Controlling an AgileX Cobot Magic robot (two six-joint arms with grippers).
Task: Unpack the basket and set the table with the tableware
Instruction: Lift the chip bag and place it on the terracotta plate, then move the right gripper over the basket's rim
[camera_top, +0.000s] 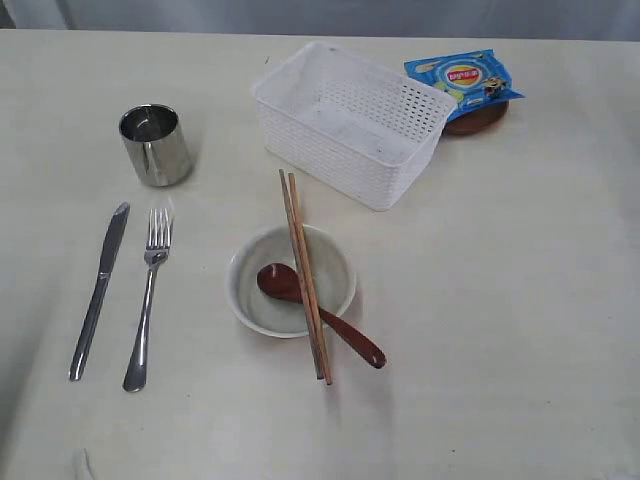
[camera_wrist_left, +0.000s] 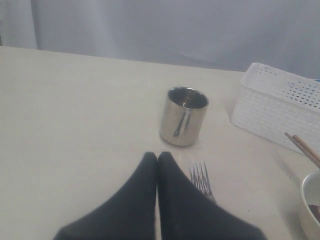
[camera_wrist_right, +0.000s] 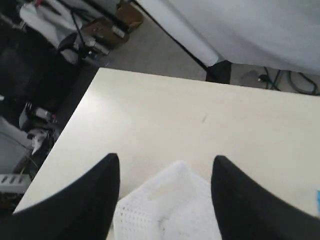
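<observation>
The white basket (camera_top: 350, 120) stands empty at the back of the table (camera_top: 500, 300). Left of it is the steel cup (camera_top: 155, 145), with the knife (camera_top: 98, 290) and fork (camera_top: 148, 300) side by side in front. Two chopsticks (camera_top: 305, 275) lie across the pale bowl (camera_top: 290, 280), and the dark red spoon (camera_top: 320, 310) rests in it. A brown plate (camera_top: 478, 120) sits to the right of the basket. Neither arm shows in the exterior view. My left gripper (camera_wrist_left: 157, 156) is shut and empty, hovering near the fork (camera_wrist_left: 201, 177) and cup (camera_wrist_left: 183, 116). My right gripper (camera_wrist_right: 166, 159) is open above a basket corner (camera_wrist_right: 170, 205).
A blue snack packet (camera_top: 463, 77) lies on the brown plate. In the right wrist view the table's edge (camera_wrist_right: 75, 130) drops to a floor cluttered with cables and boxes (camera_wrist_right: 100, 30). A grey curtain hangs behind the table in the left wrist view.
</observation>
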